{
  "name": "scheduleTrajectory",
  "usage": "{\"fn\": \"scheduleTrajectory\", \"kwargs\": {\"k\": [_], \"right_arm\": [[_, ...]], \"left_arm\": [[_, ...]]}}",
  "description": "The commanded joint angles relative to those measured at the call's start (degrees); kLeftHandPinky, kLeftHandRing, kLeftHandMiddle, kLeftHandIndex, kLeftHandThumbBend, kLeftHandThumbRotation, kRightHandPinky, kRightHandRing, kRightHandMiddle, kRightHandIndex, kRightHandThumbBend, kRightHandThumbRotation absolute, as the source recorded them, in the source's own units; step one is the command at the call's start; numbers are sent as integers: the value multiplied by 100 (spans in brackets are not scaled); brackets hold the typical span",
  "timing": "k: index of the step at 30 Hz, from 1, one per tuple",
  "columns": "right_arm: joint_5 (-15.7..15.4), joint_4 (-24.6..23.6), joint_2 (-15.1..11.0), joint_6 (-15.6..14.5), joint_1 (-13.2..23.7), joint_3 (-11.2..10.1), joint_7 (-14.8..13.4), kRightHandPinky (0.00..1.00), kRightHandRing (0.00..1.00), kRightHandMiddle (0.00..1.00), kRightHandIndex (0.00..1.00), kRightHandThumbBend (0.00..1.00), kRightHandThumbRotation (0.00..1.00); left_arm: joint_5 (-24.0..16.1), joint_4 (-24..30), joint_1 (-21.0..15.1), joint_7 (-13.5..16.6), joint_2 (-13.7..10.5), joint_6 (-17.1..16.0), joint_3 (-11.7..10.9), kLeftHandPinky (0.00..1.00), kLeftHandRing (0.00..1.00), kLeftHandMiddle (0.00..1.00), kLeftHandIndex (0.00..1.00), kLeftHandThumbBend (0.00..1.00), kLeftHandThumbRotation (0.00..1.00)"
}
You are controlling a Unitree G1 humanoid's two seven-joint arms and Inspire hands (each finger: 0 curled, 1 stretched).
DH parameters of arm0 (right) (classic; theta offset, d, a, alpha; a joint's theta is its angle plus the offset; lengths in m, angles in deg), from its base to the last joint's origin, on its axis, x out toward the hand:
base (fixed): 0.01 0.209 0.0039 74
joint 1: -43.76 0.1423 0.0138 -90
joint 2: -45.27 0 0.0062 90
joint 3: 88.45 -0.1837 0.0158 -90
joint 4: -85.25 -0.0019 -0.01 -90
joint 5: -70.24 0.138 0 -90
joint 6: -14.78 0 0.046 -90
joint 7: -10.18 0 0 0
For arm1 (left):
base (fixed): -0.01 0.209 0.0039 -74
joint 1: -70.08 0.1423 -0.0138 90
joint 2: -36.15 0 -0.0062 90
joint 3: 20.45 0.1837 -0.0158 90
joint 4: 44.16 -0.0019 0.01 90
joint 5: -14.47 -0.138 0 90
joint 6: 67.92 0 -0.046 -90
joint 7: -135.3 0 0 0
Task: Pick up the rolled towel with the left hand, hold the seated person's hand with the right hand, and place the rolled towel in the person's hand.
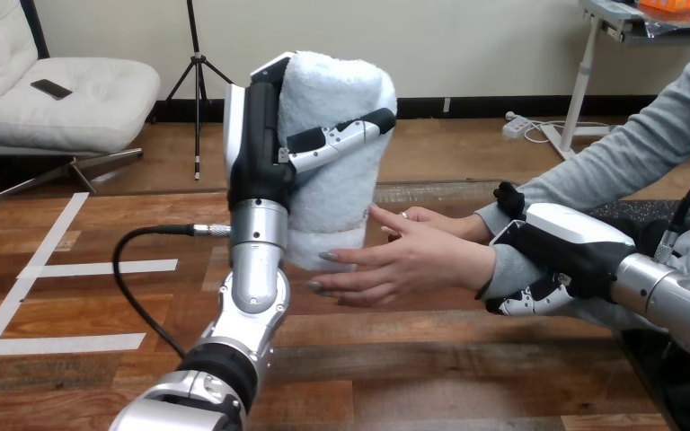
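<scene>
Fingers [526, 303] of the right hand [561, 247] curl over the person's wrist [503, 269], the thumb under it, clasping it above the table [467, 377]. Ahead of that grip the person's hand [413, 260] lies open, its fingers stretched out toward the left, their tips at the lower end of the rolled towel [337, 193]. This towel stands upright in the air, clear of the wood. Around it the left hand [256, 153] is closed, one finger wrapped across its front, the palm against its left side.
</scene>
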Motion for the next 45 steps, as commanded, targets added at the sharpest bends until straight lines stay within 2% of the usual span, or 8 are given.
{"fn": "scheduleTrajectory", "kwargs": {"k": [1, 11, 20, 31, 45], "right_arm": [[184, -278, 159, 1, 207, -185, -12, 24, 28, 35, 38, 38, 8], [217, -356, 168, -51, 204, -206, 38, 25, 29, 35, 38, 38, 9], [204, -457, 159, -127, 195, -204, 76, 26, 30, 37, 40, 37, 11], [217, -469, 158, -74, 186, -206, 80, 26, 30, 37, 40, 37, 13], [218, -512, 172, -170, 189, -179, 91, 27, 31, 37, 40, 37, 16]], "left_arm": [[41, 119, -299, -31, -12, -209, -56, 35, 38, 42, 43, 54, 0], [99, 112, -222, -159, 56, -213, -78, 37, 40, 43, 43, 54, 0], [67, 101, -158, -108, 101, -213, -63, 37, 39, 42, 43, 54, 0], [184, 101, -61, -257, 214, -226, -114, 33, 37, 41, 43, 56, 0], [316, 126, 139, -477, 408, -226, -177, 33, 37, 41, 42, 58, 0]]}}
